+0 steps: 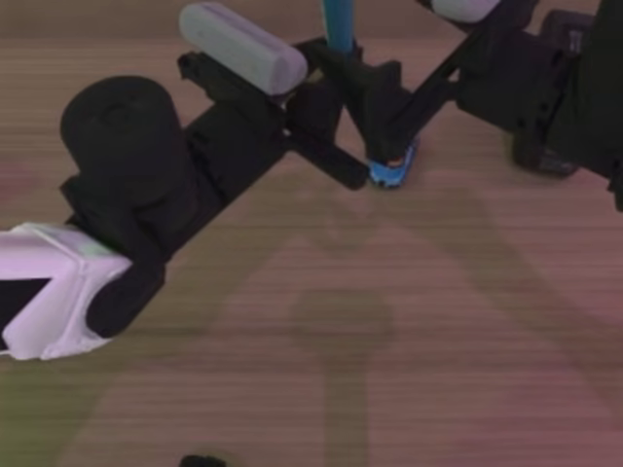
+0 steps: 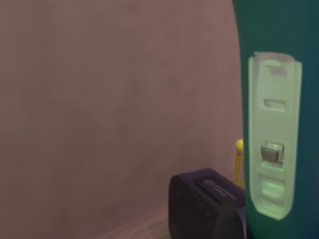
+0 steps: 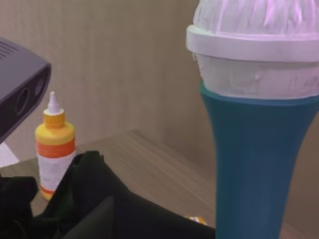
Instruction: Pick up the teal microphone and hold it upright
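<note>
Holding the microphone (image 1: pixel 340 23) upright above the worktop (image 1: pixel 438 321), both grippers meet at its handle; which one pinches it, I cannot tell. Risk: slipping or tilting if either gripper lets go, since the taper gives little hold.

Both arms reach in over the far half of the desk and meet near its middle. The left arm (image 1: pixel 146 185) slants up from the desk's left edge, its white forearm shell low at that side and its black wrist stretched toward the centre, with the left gripper (image 1: pixel 355 170) ending just beside the other arm's fingertips. The right arm (image 1: pixel 516 78) comes down from the far right corner, and the right gripper (image 1: pixel 389 146) points toward the desk's centre, its dark fingers converging to a narrow tip.
</note>
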Robot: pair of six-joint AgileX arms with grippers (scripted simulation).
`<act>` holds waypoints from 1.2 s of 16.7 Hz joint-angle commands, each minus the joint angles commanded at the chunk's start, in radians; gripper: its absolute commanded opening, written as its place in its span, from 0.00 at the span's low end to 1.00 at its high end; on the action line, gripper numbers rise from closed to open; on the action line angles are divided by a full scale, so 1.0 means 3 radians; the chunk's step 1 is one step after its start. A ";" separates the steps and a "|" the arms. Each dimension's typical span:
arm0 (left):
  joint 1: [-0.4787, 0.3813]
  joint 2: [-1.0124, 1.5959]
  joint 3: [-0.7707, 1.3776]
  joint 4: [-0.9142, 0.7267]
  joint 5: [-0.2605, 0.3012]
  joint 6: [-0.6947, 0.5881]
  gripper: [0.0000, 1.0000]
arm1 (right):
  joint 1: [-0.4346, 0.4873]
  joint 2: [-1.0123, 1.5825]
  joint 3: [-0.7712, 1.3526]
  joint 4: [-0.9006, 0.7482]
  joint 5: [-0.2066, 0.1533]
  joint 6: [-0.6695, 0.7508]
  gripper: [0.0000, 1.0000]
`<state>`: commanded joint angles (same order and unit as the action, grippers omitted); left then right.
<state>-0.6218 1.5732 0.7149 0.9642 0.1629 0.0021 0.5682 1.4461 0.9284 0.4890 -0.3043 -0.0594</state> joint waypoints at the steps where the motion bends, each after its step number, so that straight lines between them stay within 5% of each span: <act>1: 0.0000 0.0000 0.0000 0.0000 0.0000 0.0000 0.00 | 0.0041 0.0166 0.0124 0.0030 0.0043 0.0001 1.00; 9: 0.0000 0.0000 0.0000 0.0000 0.0000 0.0000 0.00 | 0.0156 0.0556 0.0454 0.0103 0.0162 0.0005 1.00; 20: 0.0000 0.0000 0.0000 0.0000 0.0000 0.0000 0.00 | 0.0156 0.0556 0.0454 0.0103 0.0162 0.0005 0.17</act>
<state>-0.6218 1.5732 0.7149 0.9642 0.1629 0.0021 0.6149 1.6130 1.0647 0.5198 -0.2557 -0.0578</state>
